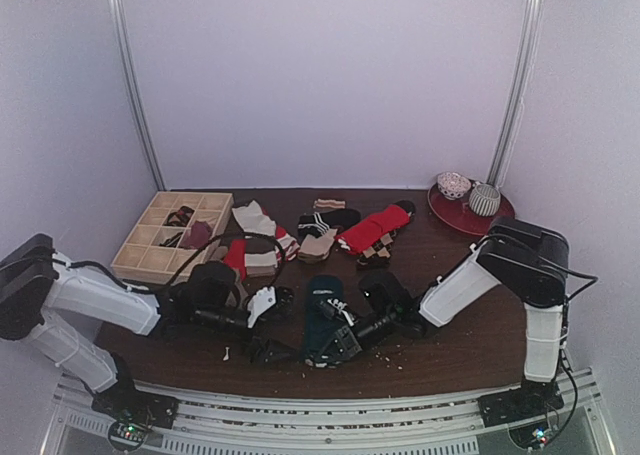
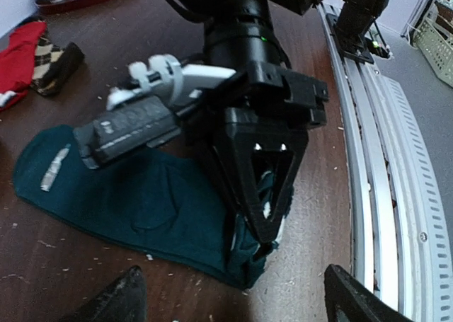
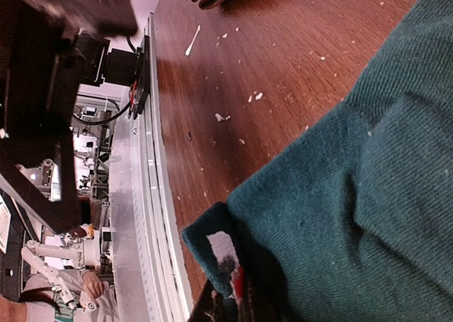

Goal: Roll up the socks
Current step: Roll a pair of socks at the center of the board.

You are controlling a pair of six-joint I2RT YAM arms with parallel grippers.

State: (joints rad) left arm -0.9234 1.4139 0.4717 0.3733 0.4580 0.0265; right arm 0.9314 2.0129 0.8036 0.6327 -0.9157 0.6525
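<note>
- One teal sock (image 1: 322,310) lay flat by the table's (image 1: 455,347) near edge.
- Right gripper (image 2: 263,223) was pinched closed on the sock's near end.
- Left gripper (image 1: 262,351) was empty just beside it, both fingers (image 2: 122,299) spread wide.

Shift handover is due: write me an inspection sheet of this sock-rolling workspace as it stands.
Surface: dark wooden table, scattered with pale crumbs.
Job's things: teal sock lying mostly flat near the front edge; mixed sock pile behind it.
Clutter: wooden divider box holding a few socks; red plate with two small bowls.
Grippers: right gripper shut on the teal sock's near end; left gripper open, holding nothing.
Cables: black cable looping over the left arm.
Surroundings: white walls; metal rail along the table's front.
</note>
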